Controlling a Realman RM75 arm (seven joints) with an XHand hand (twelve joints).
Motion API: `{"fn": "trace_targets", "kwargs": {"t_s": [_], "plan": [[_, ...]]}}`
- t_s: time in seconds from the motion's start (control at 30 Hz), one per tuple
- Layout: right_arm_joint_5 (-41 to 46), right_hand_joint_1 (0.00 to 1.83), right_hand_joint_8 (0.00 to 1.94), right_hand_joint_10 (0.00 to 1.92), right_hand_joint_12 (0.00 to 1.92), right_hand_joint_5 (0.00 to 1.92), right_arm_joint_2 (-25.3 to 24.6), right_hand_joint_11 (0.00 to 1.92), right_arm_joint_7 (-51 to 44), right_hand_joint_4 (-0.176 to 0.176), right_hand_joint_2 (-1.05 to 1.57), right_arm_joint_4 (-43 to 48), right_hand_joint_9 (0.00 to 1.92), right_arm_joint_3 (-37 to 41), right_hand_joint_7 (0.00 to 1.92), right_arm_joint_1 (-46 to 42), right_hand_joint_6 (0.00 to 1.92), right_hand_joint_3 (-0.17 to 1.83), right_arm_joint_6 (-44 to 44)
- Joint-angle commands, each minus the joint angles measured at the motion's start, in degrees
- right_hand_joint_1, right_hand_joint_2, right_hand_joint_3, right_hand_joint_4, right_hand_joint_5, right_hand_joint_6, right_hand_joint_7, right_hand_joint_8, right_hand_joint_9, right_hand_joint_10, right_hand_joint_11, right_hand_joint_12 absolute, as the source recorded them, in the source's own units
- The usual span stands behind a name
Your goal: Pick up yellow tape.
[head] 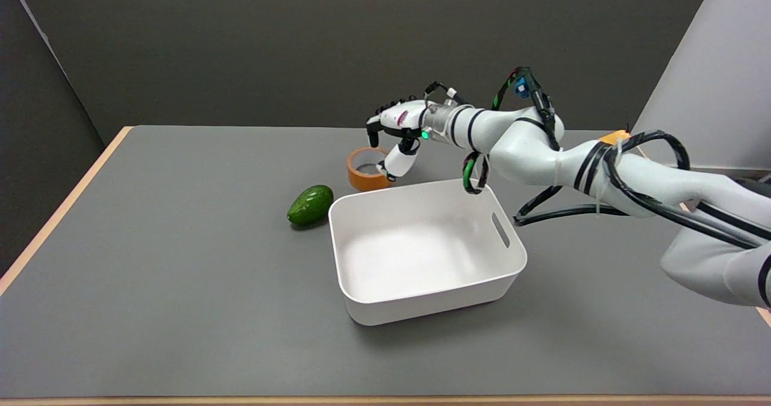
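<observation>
Right hand [394,134] hangs over the yellow tape [366,169], fingers spread and curled downward, one fingertip at the roll's right rim; whether it touches is unclear. Orange-yellow, the roll lies flat on the bench [150,285], just behind the white bin [421,249], near an avocado [310,205]
</observation>
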Motion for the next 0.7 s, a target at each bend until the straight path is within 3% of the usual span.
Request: {"fn": "trace_targets", "kwargs": {"t_s": [0.03, 0.37, 0.7], "plan": [[2.97, 0.74, 0.30, 0.53, 0.89, 0.28, 1.37, 0.00, -2.36, 0.016, 0.75, -5.63, 0.17, -2.14, 0.24, -0.83, 1.19, 0.88, 1.17], [2.70, 0.76, 0.31, 0.54, 0.91, 0.29, -4.58, 0.00, -2.36, 0.019, 0.74, -15.42, 0.19, -2.14, 0.25, -2.40, 1.19, 0.89, 6.78], [-1.15, 0.77, 0.32, 0.55, 0.92, 0.29, -5.64, 0.00, -2.36, 0.021, 0.74, -14.31, 0.19, -1.93, 0.25, -1.63, 1.19, 0.89, 8.14]]}}
